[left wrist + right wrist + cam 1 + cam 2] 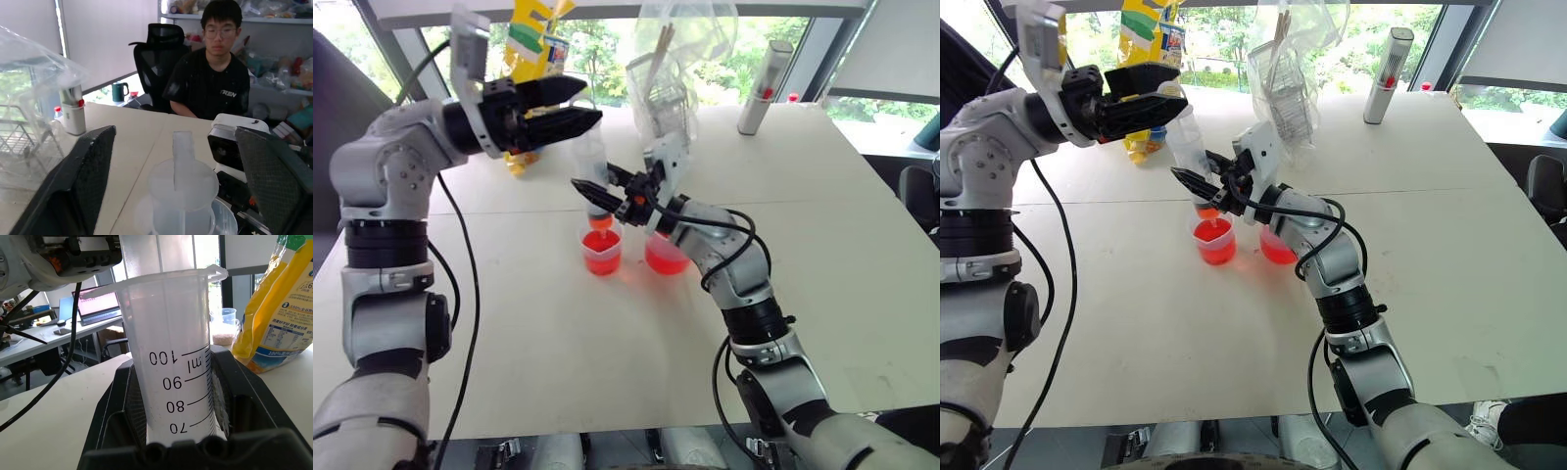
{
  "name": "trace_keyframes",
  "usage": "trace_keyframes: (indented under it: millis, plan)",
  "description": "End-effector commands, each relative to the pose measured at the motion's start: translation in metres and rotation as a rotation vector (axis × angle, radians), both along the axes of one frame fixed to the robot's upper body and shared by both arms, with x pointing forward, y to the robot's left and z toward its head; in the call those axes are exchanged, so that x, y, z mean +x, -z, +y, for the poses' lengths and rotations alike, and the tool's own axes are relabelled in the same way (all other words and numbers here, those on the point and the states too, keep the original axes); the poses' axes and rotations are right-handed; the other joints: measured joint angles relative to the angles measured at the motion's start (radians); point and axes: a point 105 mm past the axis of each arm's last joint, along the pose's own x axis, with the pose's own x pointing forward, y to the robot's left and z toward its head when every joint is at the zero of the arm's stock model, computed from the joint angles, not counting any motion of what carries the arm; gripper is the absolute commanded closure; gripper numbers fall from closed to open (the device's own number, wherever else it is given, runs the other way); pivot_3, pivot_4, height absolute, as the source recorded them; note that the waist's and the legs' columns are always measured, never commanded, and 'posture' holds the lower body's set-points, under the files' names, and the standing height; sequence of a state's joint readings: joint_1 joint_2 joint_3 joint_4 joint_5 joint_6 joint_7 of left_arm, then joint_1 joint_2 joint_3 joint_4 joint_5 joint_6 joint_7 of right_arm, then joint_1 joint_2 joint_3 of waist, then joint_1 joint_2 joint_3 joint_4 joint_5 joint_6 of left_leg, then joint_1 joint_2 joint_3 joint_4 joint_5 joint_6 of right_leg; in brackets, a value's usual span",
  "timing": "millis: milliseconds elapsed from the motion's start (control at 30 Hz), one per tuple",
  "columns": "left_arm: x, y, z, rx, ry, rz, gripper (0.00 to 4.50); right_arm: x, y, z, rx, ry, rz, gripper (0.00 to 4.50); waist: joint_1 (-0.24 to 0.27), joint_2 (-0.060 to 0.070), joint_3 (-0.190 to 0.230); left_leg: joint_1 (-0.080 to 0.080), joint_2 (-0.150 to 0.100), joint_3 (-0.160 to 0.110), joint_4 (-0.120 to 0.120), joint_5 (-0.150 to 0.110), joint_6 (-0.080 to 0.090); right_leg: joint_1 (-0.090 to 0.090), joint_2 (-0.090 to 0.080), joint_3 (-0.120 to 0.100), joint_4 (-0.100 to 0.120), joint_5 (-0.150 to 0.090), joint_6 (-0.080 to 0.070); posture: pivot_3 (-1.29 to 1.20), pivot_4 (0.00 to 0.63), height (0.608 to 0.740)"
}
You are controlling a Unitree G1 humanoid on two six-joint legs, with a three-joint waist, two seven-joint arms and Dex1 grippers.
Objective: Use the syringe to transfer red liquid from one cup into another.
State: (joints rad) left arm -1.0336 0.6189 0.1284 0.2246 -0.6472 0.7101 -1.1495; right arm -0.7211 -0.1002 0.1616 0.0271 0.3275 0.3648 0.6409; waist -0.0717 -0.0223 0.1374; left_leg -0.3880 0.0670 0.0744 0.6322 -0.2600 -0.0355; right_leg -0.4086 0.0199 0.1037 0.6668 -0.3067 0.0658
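**Syringe upright over the smaller cup**

Nearest on the counter [558,343]: smaller cup [602,251] with red liquid [602,257], just beside the larger cup [664,255], also red inside. Right gripper [607,191]: fingers clenched on the syringe [1193,157] barrel, red-orange tip just above the smaller cup. Higher up, left gripper [570,106]: fingers apart on either side of the white plunger [183,159], grasping nothing. Behind, grey cylinder [763,88].
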Motion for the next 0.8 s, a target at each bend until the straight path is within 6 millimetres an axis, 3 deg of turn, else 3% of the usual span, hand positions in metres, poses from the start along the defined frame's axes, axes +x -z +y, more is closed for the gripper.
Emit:
trace_keyframes:
  millis: [33, 167, 367, 800]
  plan:
    - [-0.002, -0.006, -0.001, 0.01, -0.001, -0.045, 2.35, -0.004, -0.012, 0.003, 0.024, -0.012, -0.05, 3.1, 0.001, 0.0, 0.0, 0.0, 0.0, 0.0, 0.0, 0.0, 0.0, 0.0, 0.0, 0.0, 0.0, 0.0, 0.0, 0.0, 0.15, 0.739]
    - [-0.002, -0.005, -0.001, 0.014, 0.0, -0.044, 4.42, -0.004, -0.013, 0.003, 0.024, -0.008, -0.052, 3.1, 0.002, 0.0, 0.0, 0.0, 0.0, 0.0, 0.0, 0.0, 0.0, 0.0, 0.0, 0.0, 0.0, 0.0, 0.0, 0.0, 0.15, 0.739]
    - [-0.005, 0.004, -0.004, 0.052, 0.021, -0.03, 4.42, -0.006, -0.02, 0.001, 0.029, -0.004, -0.068, 3.1, 0.001, 0.0, 0.0, 0.0, 0.0, 0.0, 0.0, 0.0, 0.0, 0.0, 0.0, 0.0, 0.0, 0.0, 0.0, 0.0, 0.15, 0.739]
    - [-0.005, 0.039, -0.013, 0.149, 0.041, 0.007, 4.42, -0.017, -0.057, -0.007, 0.066, -0.012, -0.128, 3.1, 0.002, 0.0, 0.0, 0.0, 0.0, -0.001, 0.0, 0.0, 0.0, 0.0, 0.0, 0.0, 0.0, 0.0, 0.0, 0.0, 0.15, 0.739]
